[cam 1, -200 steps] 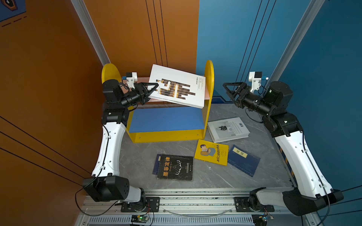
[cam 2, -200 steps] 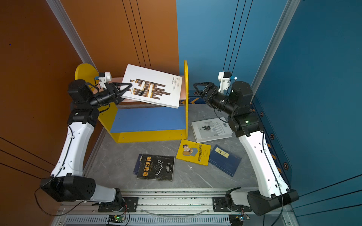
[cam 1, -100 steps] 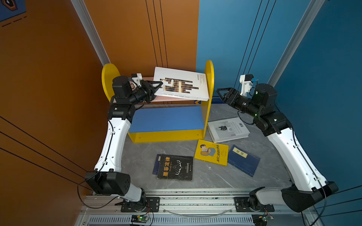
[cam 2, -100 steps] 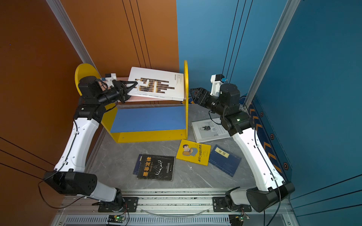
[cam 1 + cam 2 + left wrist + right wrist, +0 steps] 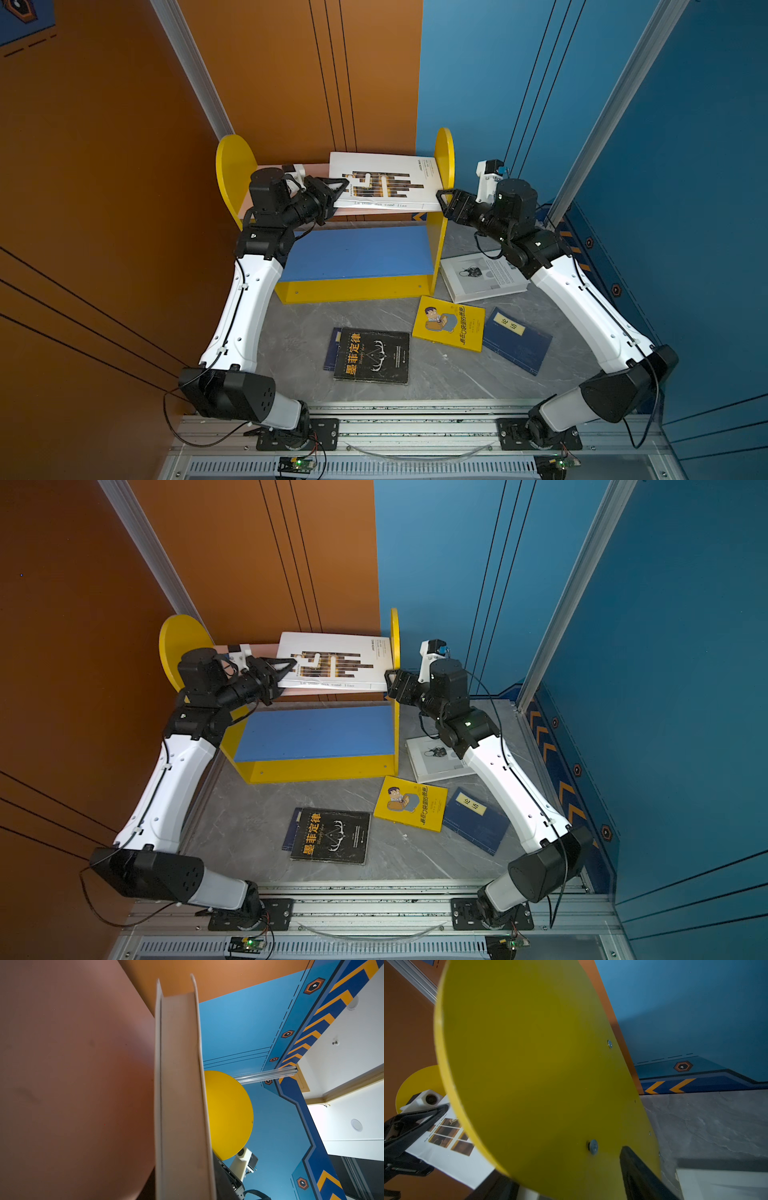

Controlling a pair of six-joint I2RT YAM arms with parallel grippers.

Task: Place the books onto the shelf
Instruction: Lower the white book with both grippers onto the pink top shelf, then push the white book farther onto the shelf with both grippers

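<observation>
One down — the white book [image 5: 386, 183] now lies flat on the shelf's [image 5: 232, 166] pink upper board [image 5: 318, 168], no longer tilted. My left gripper [image 5: 343, 185] still pinches its edge. My right gripper [image 5: 444, 203] stands open astride the yellow side panel [image 5: 444, 153], holding nothing — five books [image 5: 372, 355] wait on the table [image 5: 365, 316].

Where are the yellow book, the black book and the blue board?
yellow book [image 5: 449, 323]: a top view, cover centre.
black book [image 5: 372, 356]: a top view, cover centre.
blue board [image 5: 357, 253]: a top view, bare middle.

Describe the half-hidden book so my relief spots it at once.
Find the yellow-sided shelf, then the black book with orange characters in front of it. A navy book peeks from under its left-arm side; unlike the other navy book, only a thin strip shows.
</observation>
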